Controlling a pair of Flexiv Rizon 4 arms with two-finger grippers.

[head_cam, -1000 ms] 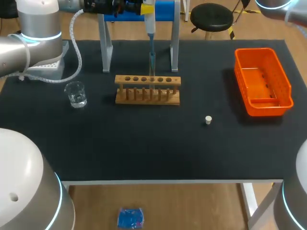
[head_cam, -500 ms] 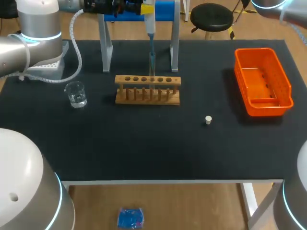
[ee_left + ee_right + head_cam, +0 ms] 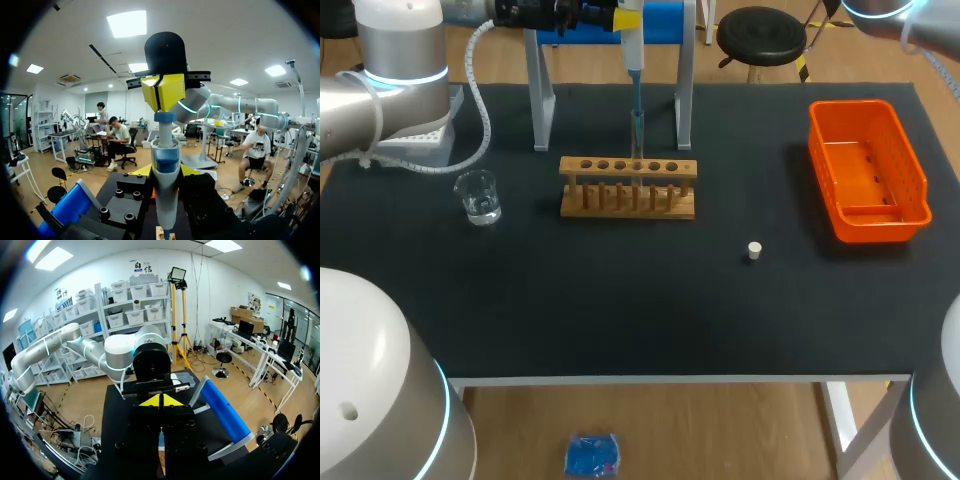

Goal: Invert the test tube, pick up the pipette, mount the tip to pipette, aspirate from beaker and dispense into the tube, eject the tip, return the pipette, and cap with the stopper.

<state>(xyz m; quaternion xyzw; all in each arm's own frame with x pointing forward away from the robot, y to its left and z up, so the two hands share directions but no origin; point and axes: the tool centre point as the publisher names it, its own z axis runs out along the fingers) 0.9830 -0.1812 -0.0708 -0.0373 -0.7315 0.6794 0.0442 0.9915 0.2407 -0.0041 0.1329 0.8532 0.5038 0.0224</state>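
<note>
My left gripper point(image 3: 620, 17) is shut on the white pipette point(image 3: 634, 55) and holds it upright above the wooden rack point(image 3: 628, 188). The pipette's tip point(image 3: 637, 110) reaches down into the test tube point(image 3: 638, 140) standing in the rack. In the left wrist view the pipette point(image 3: 165, 170) sits between my left gripper point(image 3: 165, 171) fingers. My right gripper point(image 3: 162, 91) is shut, its yellow tips resting on the pipette's top button. The right gripper point(image 3: 161, 401) shows its tips pressed together. A glass beaker point(image 3: 478, 196) stands left of the rack. The white stopper point(image 3: 754, 250) lies to the right.
An orange bin point(image 3: 910, 180) sits at the right side of the table. A grey tip box point(image 3: 415, 142) stands at the far left behind the beaker. A stand with white legs point(image 3: 540, 95) and a blue bar rises behind the rack.
The part of my right arm in the head view's top right corner has shifted slightly. The pipette, tube and left arm stand as before.
</note>
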